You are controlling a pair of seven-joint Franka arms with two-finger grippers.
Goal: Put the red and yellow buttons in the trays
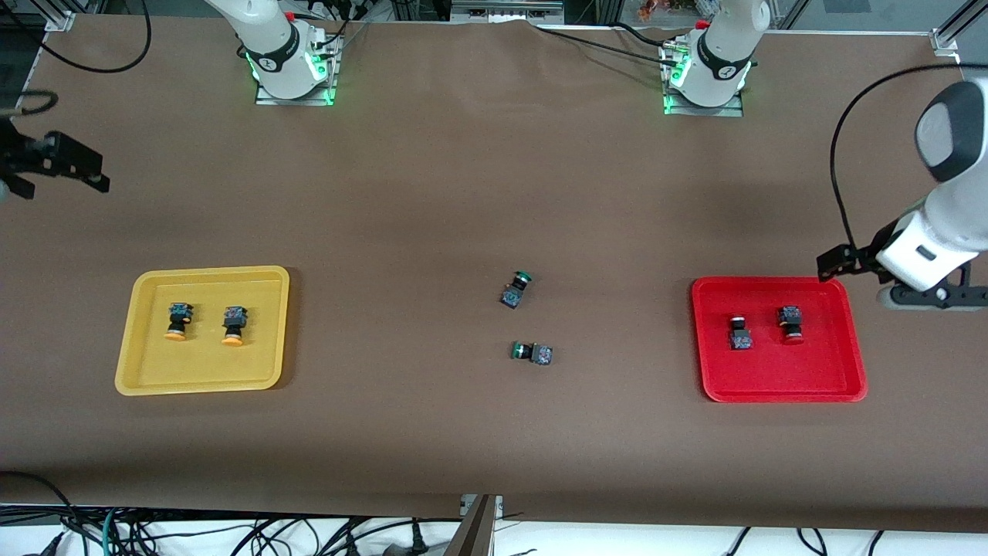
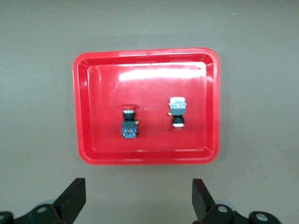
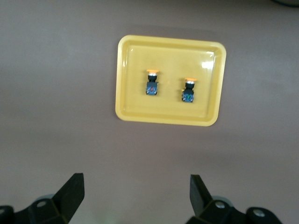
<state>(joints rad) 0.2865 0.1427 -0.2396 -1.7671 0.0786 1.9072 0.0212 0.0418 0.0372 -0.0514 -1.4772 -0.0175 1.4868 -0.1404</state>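
Two red-capped buttons point(image 1: 741, 333) point(image 1: 790, 321) lie side by side in the red tray point(image 1: 779, 390) toward the left arm's end of the desk, apart from each other and from the rim. Two yellow-capped buttons point(image 1: 177, 320) point(image 1: 234, 324) lie likewise in the yellow tray point(image 1: 197, 378) toward the right arm's end.

Between the trays, on the bare desk point(image 1: 494, 193), lie two green-capped buttons point(image 1: 515, 289) point(image 1: 532, 353), one nearer the front camera than the other.

The left claw point(image 2: 139, 198) hangs open and empty above the desk just beside the red tray; its fingers point(image 2: 74, 196) stand wide apart in its wrist view. The right claw point(image 3: 136, 193) is open and empty too, raised over the desk well apart from the yellow tray.

In the front view the left claw is partly cut off at the edge, and the right claw shows only as a dark shape at the other edge. The button bodies are too small to make out in detail.

The desk is covered in plain brown. Cables point(image 1: 231, 533) trail below its near edge.
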